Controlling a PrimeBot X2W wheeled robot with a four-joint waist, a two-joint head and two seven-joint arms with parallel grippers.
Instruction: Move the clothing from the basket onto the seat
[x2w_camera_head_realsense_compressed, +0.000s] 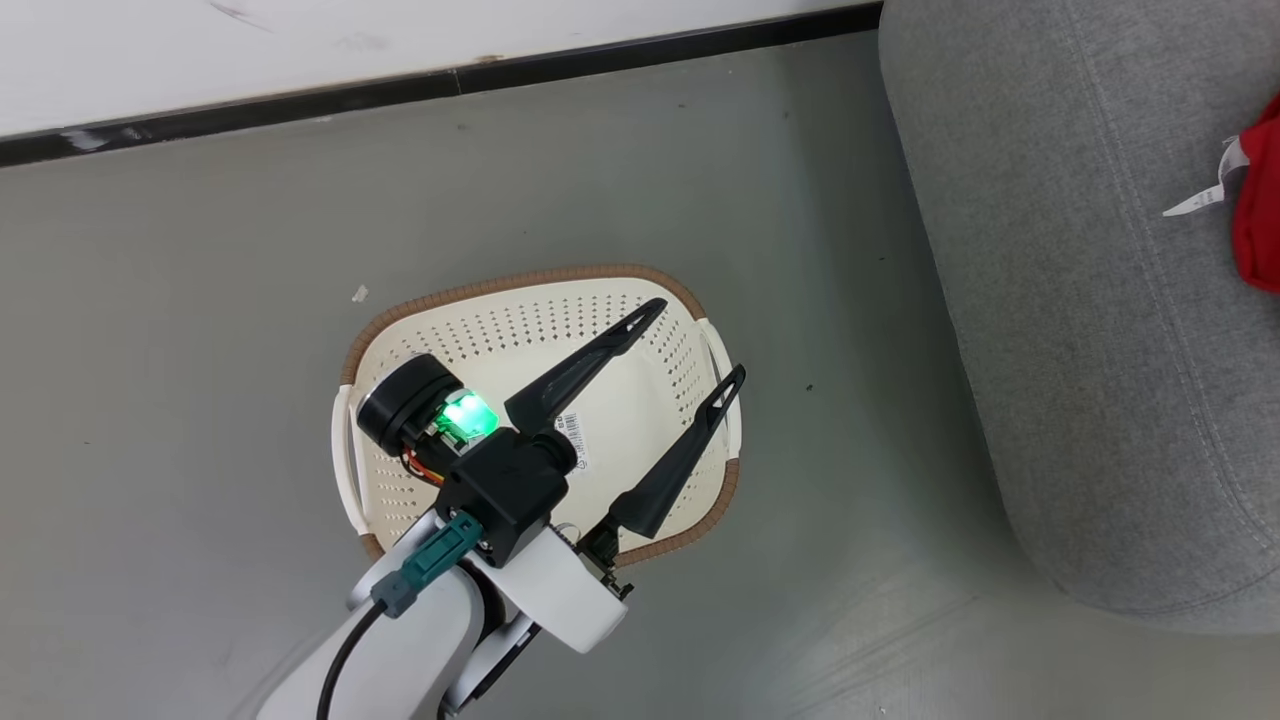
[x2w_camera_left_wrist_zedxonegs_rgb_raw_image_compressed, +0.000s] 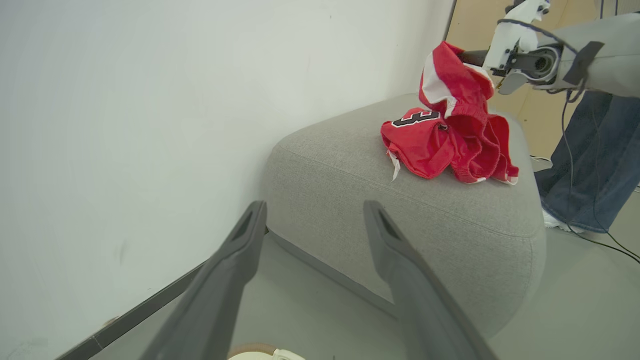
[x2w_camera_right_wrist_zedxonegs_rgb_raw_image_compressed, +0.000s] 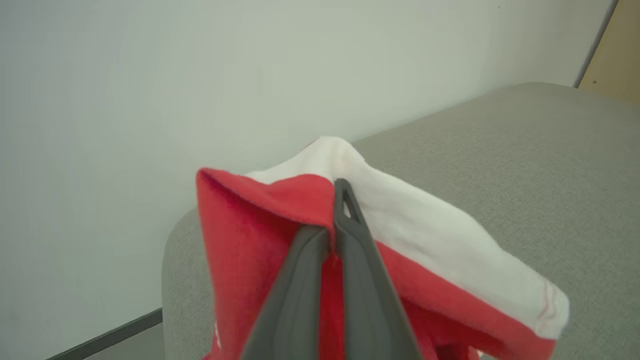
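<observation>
Big grey seat on my right, cream basket on the floor near it, below my left pincer, fingers spread wide. Red clothing sits heaped on the seat, and my right pincer is clamped on the top piece's white-trimmed edge, holding it up above the heap.
</observation>
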